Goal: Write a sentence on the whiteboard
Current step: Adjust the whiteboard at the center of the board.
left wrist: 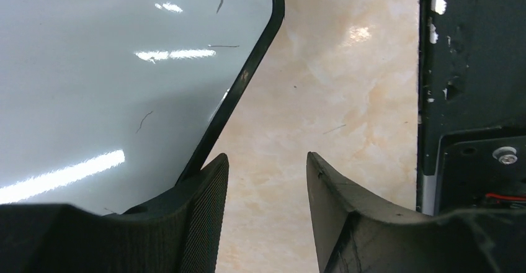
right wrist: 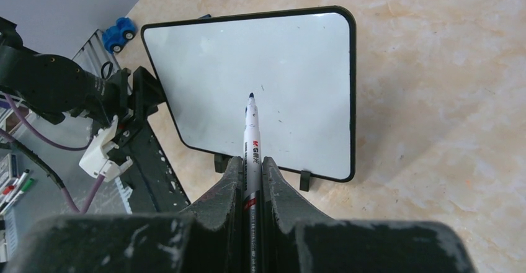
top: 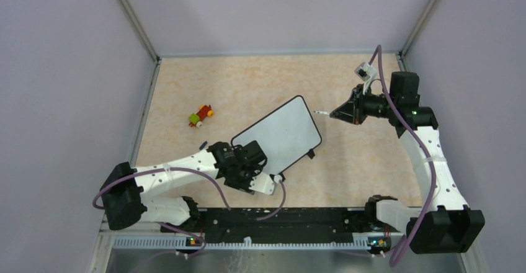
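The whiteboard (top: 279, 133) lies slanted mid-table, black-framed, with two small feet on its near-right edge. Its face (right wrist: 260, 74) is bare white with a few faint specks, and no sentence is in view. My left gripper (top: 253, 157) sits at the board's near-left corner. Its jaws are open (left wrist: 267, 156) with only table between them, and the left finger overlaps the board's frame (left wrist: 248, 74). My right gripper (top: 335, 113) hovers just right of the board, shut (right wrist: 251, 159) on a white marker (right wrist: 251, 130). The marker's uncapped dark tip (top: 319, 111) points toward the board.
A red, yellow and green toy (top: 200, 116) lies left of the board. A blue toy car (right wrist: 120, 31) sits by the left wall. The black base rail (top: 279, 220) runs along the near edge. Grey walls enclose the table on three sides.
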